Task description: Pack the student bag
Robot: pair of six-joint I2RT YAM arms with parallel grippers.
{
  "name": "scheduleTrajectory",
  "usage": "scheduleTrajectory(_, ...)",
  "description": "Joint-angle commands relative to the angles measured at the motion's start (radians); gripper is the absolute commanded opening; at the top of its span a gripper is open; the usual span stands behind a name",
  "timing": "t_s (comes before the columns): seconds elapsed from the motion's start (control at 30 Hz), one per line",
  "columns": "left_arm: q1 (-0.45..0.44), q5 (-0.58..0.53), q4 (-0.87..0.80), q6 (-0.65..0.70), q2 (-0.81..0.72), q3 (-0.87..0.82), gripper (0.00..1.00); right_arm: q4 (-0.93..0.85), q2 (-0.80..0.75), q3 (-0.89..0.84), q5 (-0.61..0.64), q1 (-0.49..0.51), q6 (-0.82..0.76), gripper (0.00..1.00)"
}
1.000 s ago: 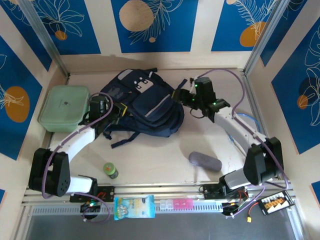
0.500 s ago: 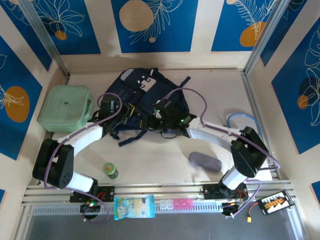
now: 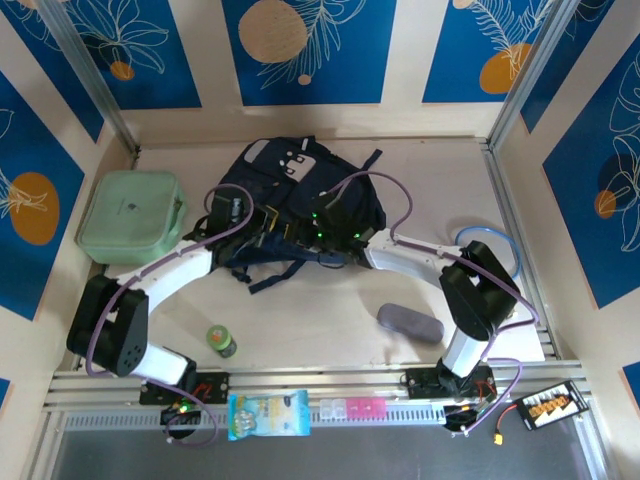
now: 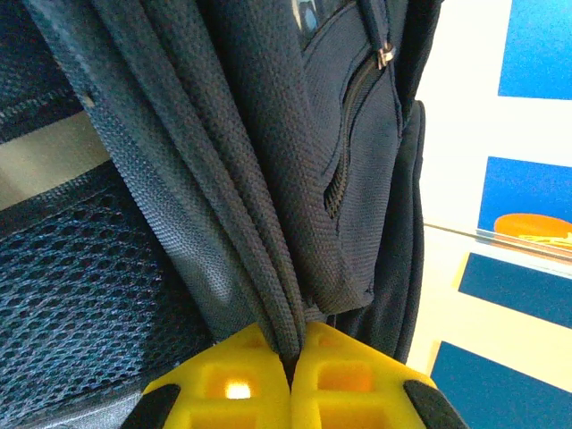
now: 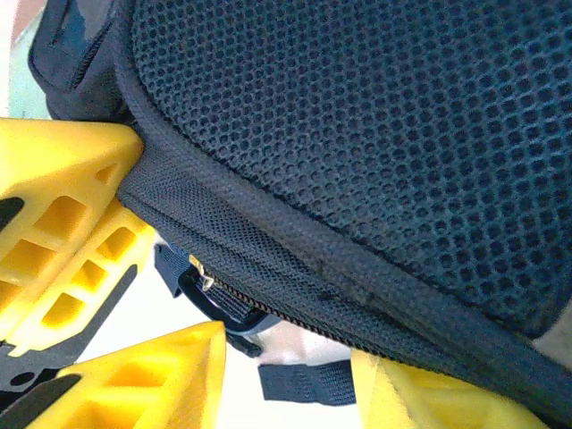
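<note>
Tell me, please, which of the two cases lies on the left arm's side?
The mint green rectangular case; the grey oval one lies by the right arm.

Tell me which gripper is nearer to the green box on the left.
Left. The left gripper pinches the backpack by its rim; the right gripper sits farther right, over its middle.

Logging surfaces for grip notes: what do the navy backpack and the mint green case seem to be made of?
The student bag: matte woven synthetic fabric, likely nylon or polyester; the coarse weave shows, and open mesh panels with visible holes. The mint green case: smooth, even, low-sheen surface with rounded corners; plastic or coated fabric, too small to tell.
</note>
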Motion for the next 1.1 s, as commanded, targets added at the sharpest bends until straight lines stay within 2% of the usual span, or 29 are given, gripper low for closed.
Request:
scheduleTrajectory(0.0, -0.022, 0.073, 0.049, -0.024, -0.004, 0.053, 0.0, 0.095, -0.038, -0.006, 0.062, -0.013, -0.018, 0.44)
scheduleTrajectory(0.2, -0.035, 0.09, 0.054, -0.037, 0.022, 0.075, 0.0, 0.092, 0.0, 0.019, 0.042, -0.035, 0.046, 0.44)
scheduleTrajectory(0.33, -0.042, 0.101, 0.059, -0.049, 0.03, 0.079, 0.0, 0.083, 0.014, 0.06, 0.086, -0.032, 0.025, 0.44)
scheduleTrajectory(0.5, -0.051, 0.123, 0.06, -0.055, 0.041, 0.095, 0.0, 0.053, 0.047, 0.106, 0.149, -0.026, 0.031, 0.37)
scheduleTrajectory(0.7, -0.065, 0.142, 0.065, -0.052, 0.056, 0.116, 0.0, -0.029, 0.081, 0.184, 0.199, -0.016, 0.007, 0.37)
scheduleTrajectory(1.07, -0.066, 0.141, 0.074, -0.044, 0.057, 0.109, 0.0, -0.241, 0.132, 0.261, 0.341, -0.024, 0.029, 0.18)
